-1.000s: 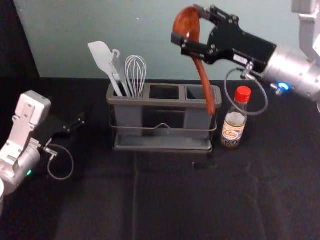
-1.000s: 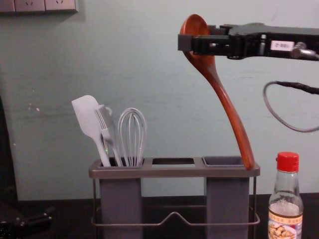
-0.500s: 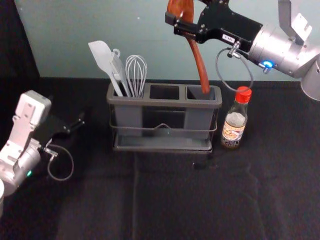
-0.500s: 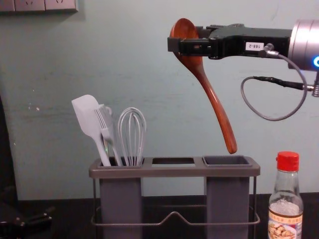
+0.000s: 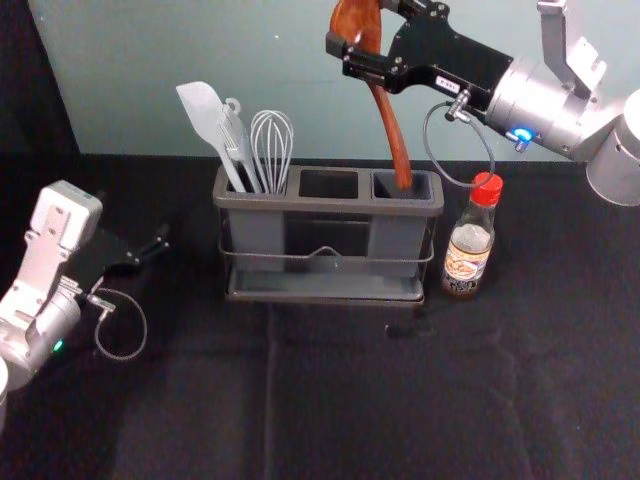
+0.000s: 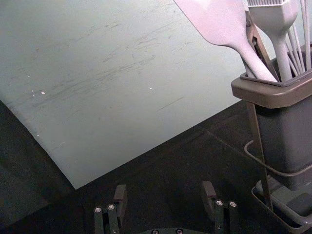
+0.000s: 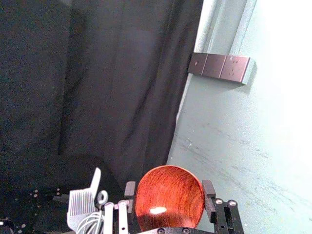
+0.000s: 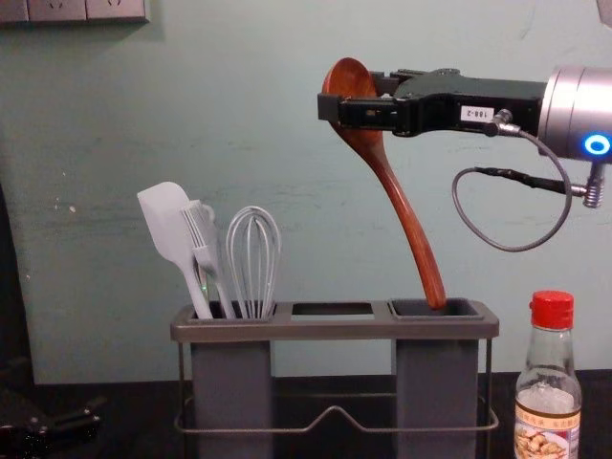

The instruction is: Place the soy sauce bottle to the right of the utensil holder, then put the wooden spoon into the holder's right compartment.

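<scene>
High above the utensil holder (image 5: pixel 330 204), my right gripper (image 5: pixel 362 35) is shut on the bowl of the wooden spoon (image 5: pixel 392 130). In the chest view the spoon (image 8: pixel 406 215) hangs handle down, its tip at the mouth of the right compartment (image 8: pixel 435 310). The right wrist view has the spoon's bowl (image 7: pixel 169 197) between the fingertips of my right gripper (image 7: pixel 169 195). The soy sauce bottle (image 5: pixel 469 240) stands upright to the right of the holder. My left gripper (image 5: pixel 155 250) is idle at the left, open in its wrist view (image 6: pixel 165 195).
A white spatula (image 8: pixel 174 229), a brush (image 8: pixel 206 244) and a whisk (image 8: pixel 253 263) stand in the holder's left compartment. Behind the holder rises a pale wall (image 5: pixel 200 40). The right gripper's cable loop hangs near the bottle's cap.
My right gripper has carried the spoon left and away over the holder, then lower, bringing the handle tip down to the right compartment. The left arm, holder and bottle have stayed still.
</scene>
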`<state>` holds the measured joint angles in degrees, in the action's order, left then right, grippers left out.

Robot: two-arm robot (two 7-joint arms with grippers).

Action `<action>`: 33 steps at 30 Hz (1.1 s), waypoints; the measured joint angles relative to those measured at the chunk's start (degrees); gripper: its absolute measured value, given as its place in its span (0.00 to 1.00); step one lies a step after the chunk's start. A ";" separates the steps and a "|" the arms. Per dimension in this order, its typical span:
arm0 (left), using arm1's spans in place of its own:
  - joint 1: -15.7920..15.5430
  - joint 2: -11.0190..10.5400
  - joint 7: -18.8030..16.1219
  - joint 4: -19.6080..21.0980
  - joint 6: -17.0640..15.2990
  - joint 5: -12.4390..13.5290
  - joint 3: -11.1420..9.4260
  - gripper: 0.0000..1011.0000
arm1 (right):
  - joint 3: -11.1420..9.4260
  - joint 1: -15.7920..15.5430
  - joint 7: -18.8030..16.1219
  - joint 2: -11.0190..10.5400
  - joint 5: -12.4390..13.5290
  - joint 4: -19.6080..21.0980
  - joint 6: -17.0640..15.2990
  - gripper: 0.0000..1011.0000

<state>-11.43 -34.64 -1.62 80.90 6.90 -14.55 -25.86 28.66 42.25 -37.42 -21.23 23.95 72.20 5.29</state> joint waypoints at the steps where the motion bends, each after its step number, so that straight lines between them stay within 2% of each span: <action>1: 0.00 0.00 0.00 0.00 0.00 0.00 0.00 0.99 | 0.02 0.00 0.00 0.01 -0.01 -0.07 0.07 0.83; 20: 0.00 0.00 0.00 0.00 0.00 0.00 0.00 0.99 | -0.18 -2.45 -0.31 -0.76 -0.16 0.39 2.32 0.83; 33: 0.00 0.00 0.00 0.00 0.00 0.00 0.00 0.99 | -1.22 -6.62 -1.63 -2.31 1.65 2.23 4.70 0.83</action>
<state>-11.43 -34.65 -1.62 80.90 6.91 -14.55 -25.86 27.44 35.63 -39.05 -23.54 25.60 74.43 9.99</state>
